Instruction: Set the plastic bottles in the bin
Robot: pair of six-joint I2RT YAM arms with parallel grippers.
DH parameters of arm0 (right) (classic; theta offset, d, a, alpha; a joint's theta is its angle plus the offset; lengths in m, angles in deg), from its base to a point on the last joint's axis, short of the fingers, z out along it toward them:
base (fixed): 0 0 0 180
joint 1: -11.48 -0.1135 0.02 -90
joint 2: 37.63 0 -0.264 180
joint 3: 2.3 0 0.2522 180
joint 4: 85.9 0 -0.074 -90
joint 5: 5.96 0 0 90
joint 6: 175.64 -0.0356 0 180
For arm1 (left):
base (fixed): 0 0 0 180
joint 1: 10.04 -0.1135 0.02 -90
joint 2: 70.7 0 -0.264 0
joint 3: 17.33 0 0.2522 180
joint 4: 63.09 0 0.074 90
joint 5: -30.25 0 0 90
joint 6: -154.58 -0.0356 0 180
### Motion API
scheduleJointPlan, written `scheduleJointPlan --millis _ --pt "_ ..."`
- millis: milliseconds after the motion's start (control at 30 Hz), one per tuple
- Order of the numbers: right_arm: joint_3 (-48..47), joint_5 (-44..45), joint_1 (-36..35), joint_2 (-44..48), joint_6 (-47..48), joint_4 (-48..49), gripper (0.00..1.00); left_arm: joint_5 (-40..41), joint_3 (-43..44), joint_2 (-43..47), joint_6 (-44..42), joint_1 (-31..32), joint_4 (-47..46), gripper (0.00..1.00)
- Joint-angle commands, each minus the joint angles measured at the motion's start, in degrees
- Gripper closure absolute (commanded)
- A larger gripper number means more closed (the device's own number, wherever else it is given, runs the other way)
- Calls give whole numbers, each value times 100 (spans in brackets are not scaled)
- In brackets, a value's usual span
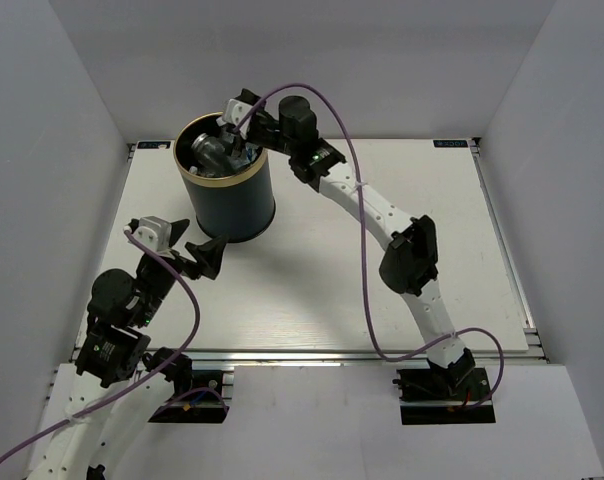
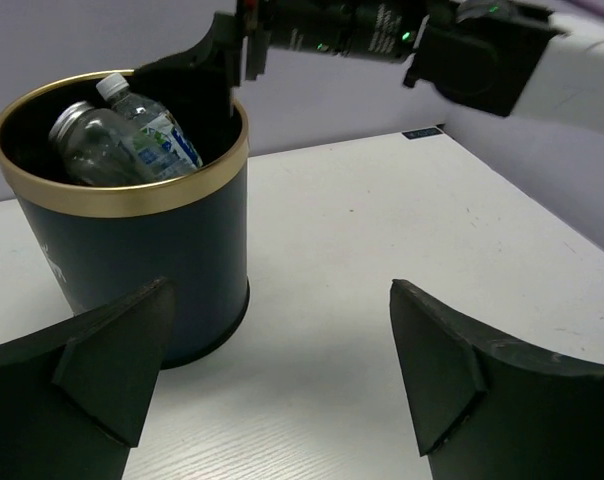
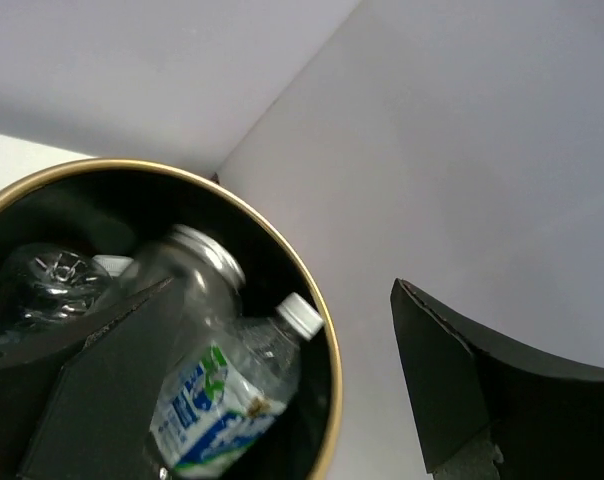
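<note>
The dark navy bin [image 1: 232, 205] with a gold rim stands at the back left of the table. Several clear plastic bottles [image 1: 214, 152] lie inside it. In the left wrist view the bin [image 2: 132, 250] holds a blue-label bottle [image 2: 157, 135] and a clear bottle [image 2: 87, 145]. The right wrist view shows the gold rim [image 3: 320, 340], the labelled bottle [image 3: 232, 400] and two clear bottles [image 3: 182, 280]. No green bottle shows. My right gripper [image 1: 240, 122] [image 3: 282, 285] is open and empty over the bin's far rim. My left gripper [image 1: 197, 255] [image 2: 280, 284] is open and empty, high, just in front of the bin.
White walls close in the table on the left, back and right. The right arm [image 1: 382, 215] stretches diagonally across the table from its base at the near right. A metal rail [image 1: 362, 352] runs along the near edge.
</note>
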Motion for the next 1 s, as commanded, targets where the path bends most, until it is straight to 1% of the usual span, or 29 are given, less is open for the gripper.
scheduleJointPlan --millis 0,33,67,100,133,200,233,267,300,333,367,400,433,467,500,533,567,600,633,700,733,800,833,900,967 --pt "231 495 24 1109 -42 69 10 -86 -40 -22 -26 -33 -34 1" --pt "737 818 42 1632 -42 -176 10 -286 -92 -83 -87 -85 -86 1" --pt "959 996 16 1829 -59 -248 10 -392 -92 -84 -140 -85 -87 1" --pt "1205 1432 7 2049 -120 -327 10 -524 -92 -153 -141 -85 -87 1" --pt "1721 1750 15 2790 -191 -589 10 -821 -92 -241 -202 -85 -148 1" --pt "2985 1937 15 3366 -577 -1291 10 -1252 -145 -364 -273 -85 -324 1" --pt "3357 1894 41 4248 -630 -1460 10 -1394 -145 -434 -342 -85 -324 1" --pt "4092 1885 7 4561 -718 -1714 10 -1509 -145 -618 -343 -85 -394 1" --pt "4874 1981 -11 5147 -867 -1803 10 -1736 -145 -715 -343 -85 -482 1" --pt "5247 1999 6 5710 -1120 -1839 10 -1860 -145 -812 -343 -85 -482 1" --pt "6286 2043 -2 5977 -1280 -1804 10 -1957 -145 -987 -343 -85 -604 1" --pt "6653 2270 -2 6554 -1586 -1752 10 -2106 -145 -1076 -291 -85 -605 1" --pt "6961 2280 7 6821 -1841 -1725 10 -2168 -145 -1146 -290 -85 -675 1" --pt "7504 2568 -11 7319 -2026 -1647 10 -2230 -145 -1217 -290 -85 -676 1" --pt "7892 2658 41 7777 -2446 -1655 10 -2291 -145 -1270 -290 -85 -737 1" --pt "8053 2841 111 8190 -2520 -1663 10 -2362 -197 -1322 -290 -85 -824 1" --pt "8437 2921 164 8386 -2581 -1629 10 -2414 -198 -1323 -290 -85 -825 1" --pt "8806 2940 200 8814 -2617 -1498 10 -2511 -259 -1323 -290 -85 -956 1" --pt "9184 3201 296 9219 -2643 -1349 10 -2564 -338 -1323 -290 -85 -957 1" --pt "9503 3169 401 9712 -2739 -1294 10 -2634 -338 -1323 -404 -85 -957 1" --pt "9940 3038 498 9976 -2784 -1190 10 -2635 -338 -1323 -404 -85 -905 1" --pt "10189 2896 595 10284 -3002 -1128 10 -2574 -338 -1262 -465 -85 -843 1" --pt "10582 2844 665 10434 -3021 -945 10 -2521 -338 -1200 -466 -85 -791 1" --pt "10883 2641 692 10576 -2716 -785 10 -2450 -391 -1130 -466 -85 -790 1" --pt "10815 2816 675 10532 -2731 -872 10 -2389 -391 -1068 -466 -85 -790 1"
